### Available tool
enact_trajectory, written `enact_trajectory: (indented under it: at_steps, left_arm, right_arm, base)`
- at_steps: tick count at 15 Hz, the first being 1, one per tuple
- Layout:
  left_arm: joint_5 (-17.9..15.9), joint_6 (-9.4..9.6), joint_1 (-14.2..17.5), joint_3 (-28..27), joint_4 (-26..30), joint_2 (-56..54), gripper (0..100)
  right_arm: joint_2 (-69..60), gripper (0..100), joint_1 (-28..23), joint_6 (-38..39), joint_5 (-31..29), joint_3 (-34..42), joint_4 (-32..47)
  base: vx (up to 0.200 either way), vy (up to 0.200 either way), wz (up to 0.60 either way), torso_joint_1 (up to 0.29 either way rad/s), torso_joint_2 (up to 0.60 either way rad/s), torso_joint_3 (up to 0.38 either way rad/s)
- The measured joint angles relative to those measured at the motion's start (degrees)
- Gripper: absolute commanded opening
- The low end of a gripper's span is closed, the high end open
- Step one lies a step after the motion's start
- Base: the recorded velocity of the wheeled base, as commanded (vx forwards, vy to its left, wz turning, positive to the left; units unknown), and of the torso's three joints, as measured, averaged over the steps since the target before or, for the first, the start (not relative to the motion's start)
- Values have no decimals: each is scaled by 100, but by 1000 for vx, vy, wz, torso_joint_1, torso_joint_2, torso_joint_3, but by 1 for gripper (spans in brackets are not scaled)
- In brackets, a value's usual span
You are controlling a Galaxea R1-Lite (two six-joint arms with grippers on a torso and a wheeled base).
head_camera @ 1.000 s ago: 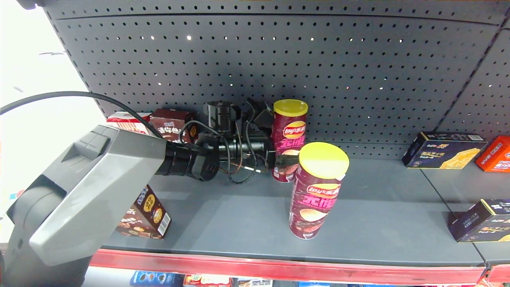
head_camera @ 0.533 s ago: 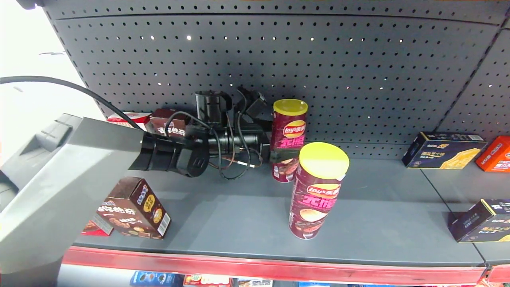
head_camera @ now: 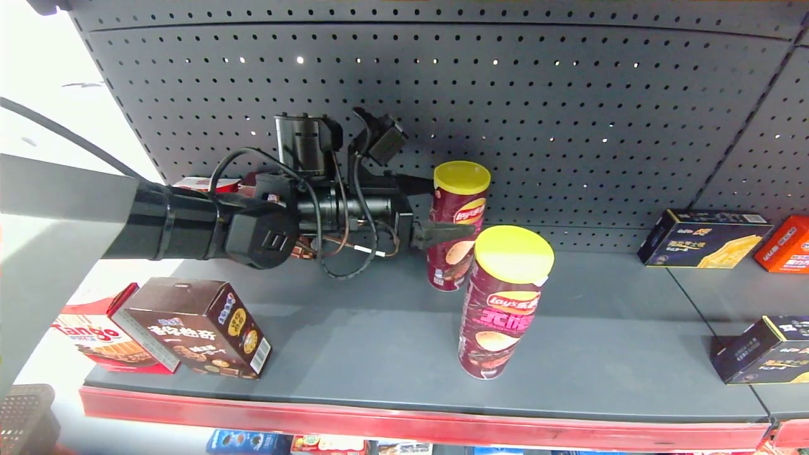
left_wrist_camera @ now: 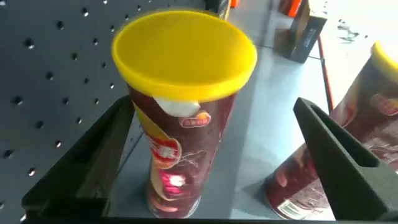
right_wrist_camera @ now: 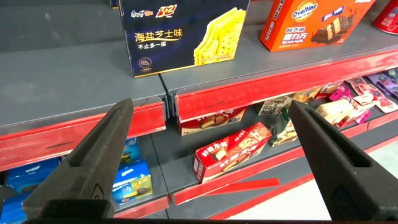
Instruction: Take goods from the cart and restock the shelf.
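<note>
On the grey shelf [head_camera: 354, 341], toward the pegboard back [head_camera: 569, 126]: rear chip can [head_camera: 456, 246], upright on its base, yellow lid up, long axis vertical. Nearer the shelf's front edge and just to the right: front chip can [head_camera: 502, 309], likewise upright, close beside the rear one but apart from it as far as can be judged.

Left claw [head_camera: 445, 207] wide open, reaching in level from the left, straddling the rear chip can at mid-height, one finger behind and one in front. From the left wrist: fingers [left_wrist_camera: 339, 162] spread either side of the can's body, with a clear gap on the front-can side; contact on the pegboard side hard to rule out. Gripping nothing.

Right claw [right_wrist_camera: 205, 155] also wide open and holding nothing, down by the lower shelves [right_wrist_camera: 236, 93], well apart from both cans.

Judged as placement finished or nearly so. Hinges on one relation: can straight ahead between the fingers, so pull straight back along the arm's line, leftward, without swinging toward the front chip can. Risk: clipping either tall can and toppling it.
</note>
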Motion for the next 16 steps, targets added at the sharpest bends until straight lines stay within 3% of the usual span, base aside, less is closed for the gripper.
enact_trajectory:
  at_steps: [3,6,10,14,16]
  left_arm:
    - [271,10,72,-17,213,-140,100]
    - [580,166,118,-1,224,-183,100]
    - [1581,717,122,306,239,-201,100]
    - [2016,1124,119,455,246,-204,100]
    - [2330,1185,119,455,250,-204,100]
  right_arm:
    - [0,100,0,-2,0,0,0]
    - [0,100,0,0,0,0,1]
    - [0,100,0,0,0,0,1]
    - [0,100,0,-2,0,0,1]
    - [0,100,0,0,0,0,1]
  base:
    - [0,0,0,0,0,0]
    - [0,0,0,0,0,0]
    - [0,0,0,0,0,0]
    - [0,0,0,0,0,0]
    - [0,0,0,0,0,0]
